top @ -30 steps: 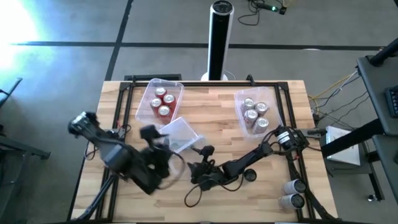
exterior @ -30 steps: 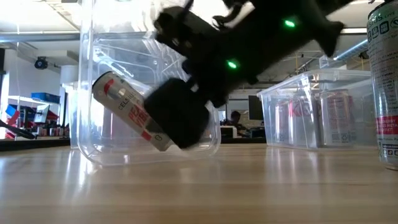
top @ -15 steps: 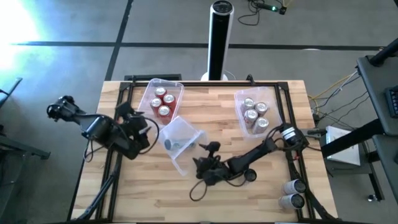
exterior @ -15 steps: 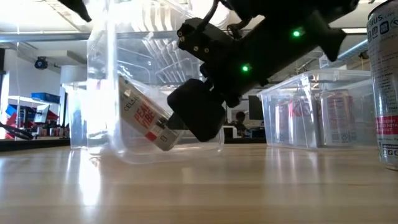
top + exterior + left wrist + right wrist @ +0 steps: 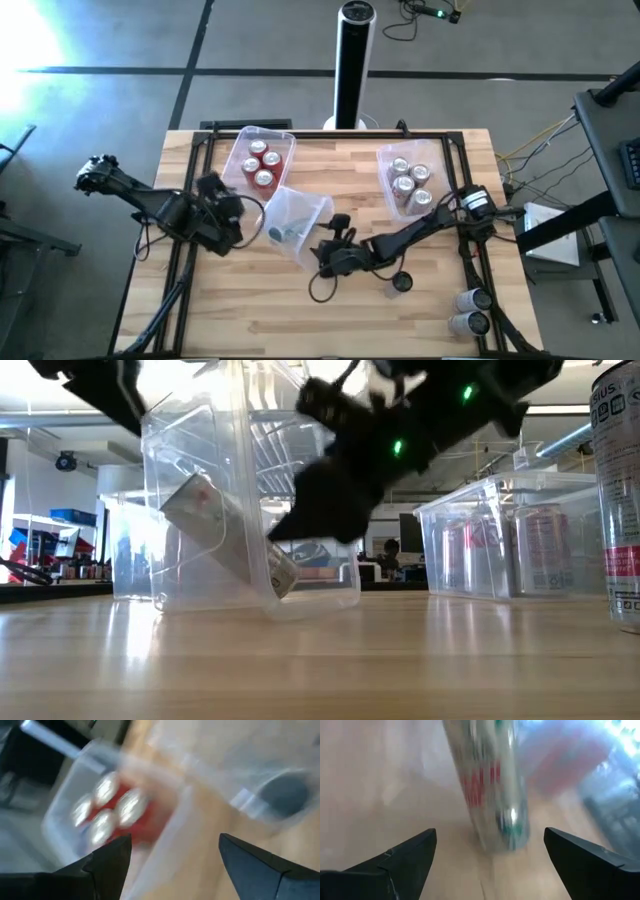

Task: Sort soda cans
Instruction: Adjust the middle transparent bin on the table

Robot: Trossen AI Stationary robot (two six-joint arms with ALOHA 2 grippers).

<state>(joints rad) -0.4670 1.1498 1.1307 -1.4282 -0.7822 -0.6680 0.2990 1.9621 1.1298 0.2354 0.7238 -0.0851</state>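
- A clear middle tub (image 5: 297, 215) is sitting tipped up on one edge in the middle of the bench (image 5: 440, 310), and a silver can (image 5: 225, 532) with red letters is lying slanted inside it.
- The right end effector (image 5: 328, 256) is hanging just beside that tub, on its right side. Its fingers (image 5: 400, 862) are spread wide with nothing between them, and the can is showing close in front of them in the right wrist view.
- The left end effector (image 5: 228, 208) is hanging on the other side of the tipped tub. Its fingers (image 5: 107, 860) are spread apart too and are holding nothing.
- It looks like the step in hand is dealing with this one can in the tipped tub. The next move probably calls for setting the tub flat, or closing on the can without knocking the tub over.
- Red cans (image 5: 263, 165) are standing in a tub at the back left, and silver cans (image 5: 407, 180) are standing in a tub at the back right.
- A dark can (image 5: 402, 283) is sitting alone on the bench near the right arm, and two more cans (image 5: 470, 310) are standing at the front right corner.
- The bench is light wood with a black frame. A tall black post (image 5: 354, 65) is standing behind it on a grey floor.
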